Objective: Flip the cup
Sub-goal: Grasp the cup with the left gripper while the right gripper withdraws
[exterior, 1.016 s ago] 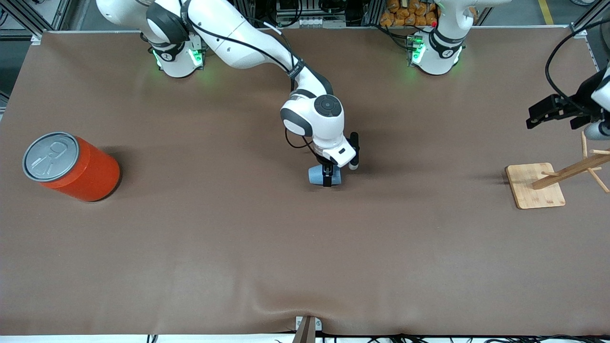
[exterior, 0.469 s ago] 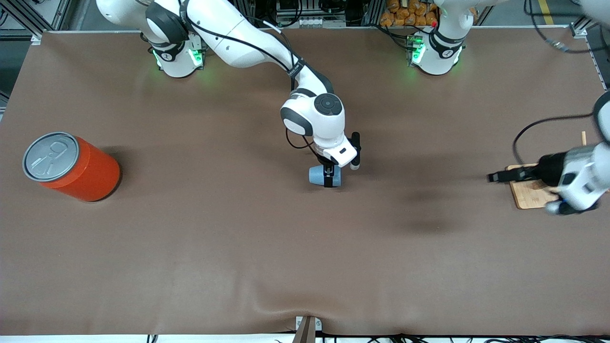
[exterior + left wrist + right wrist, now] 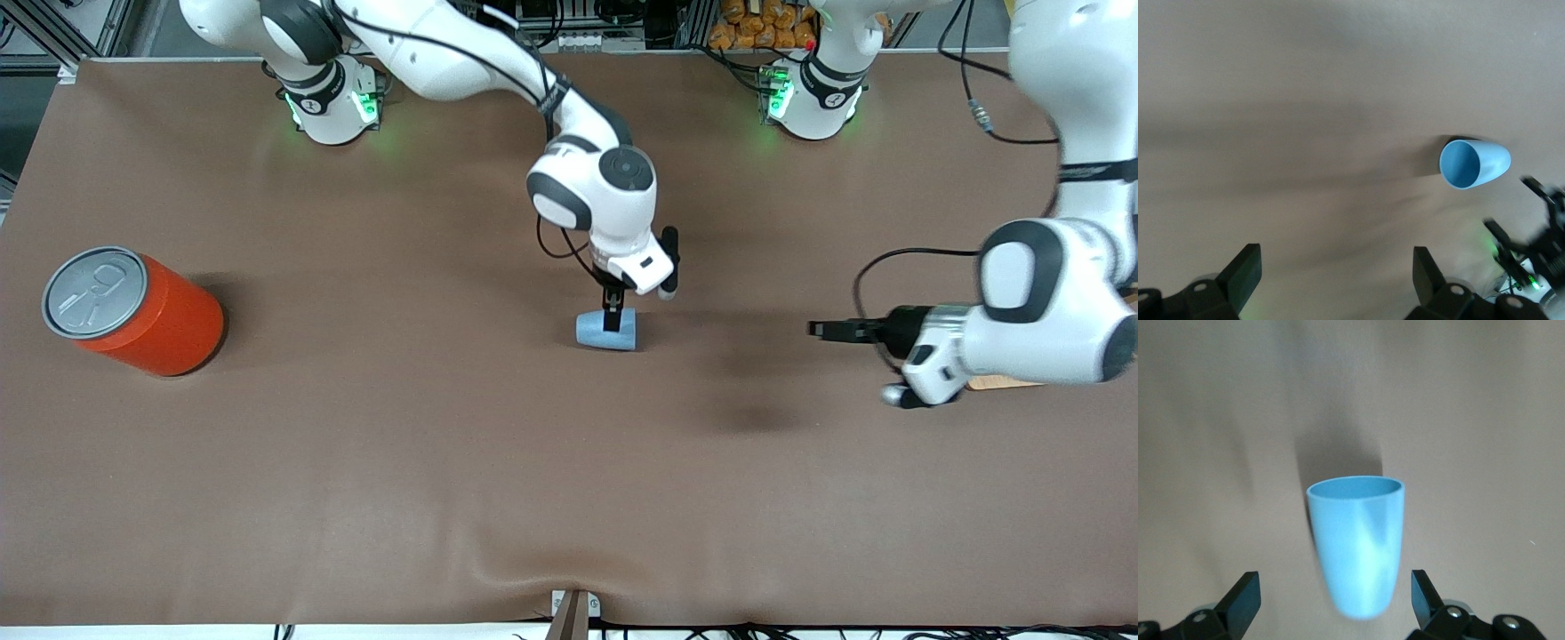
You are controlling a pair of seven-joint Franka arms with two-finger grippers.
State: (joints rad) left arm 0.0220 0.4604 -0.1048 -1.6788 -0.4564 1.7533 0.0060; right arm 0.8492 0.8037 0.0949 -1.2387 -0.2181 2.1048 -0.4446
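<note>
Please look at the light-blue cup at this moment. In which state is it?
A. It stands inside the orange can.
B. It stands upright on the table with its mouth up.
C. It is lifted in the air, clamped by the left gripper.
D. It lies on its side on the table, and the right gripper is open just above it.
D: the cup lies on its side on the table, its mouth facing the left arm's end, with the right gripper open just above it.
</note>
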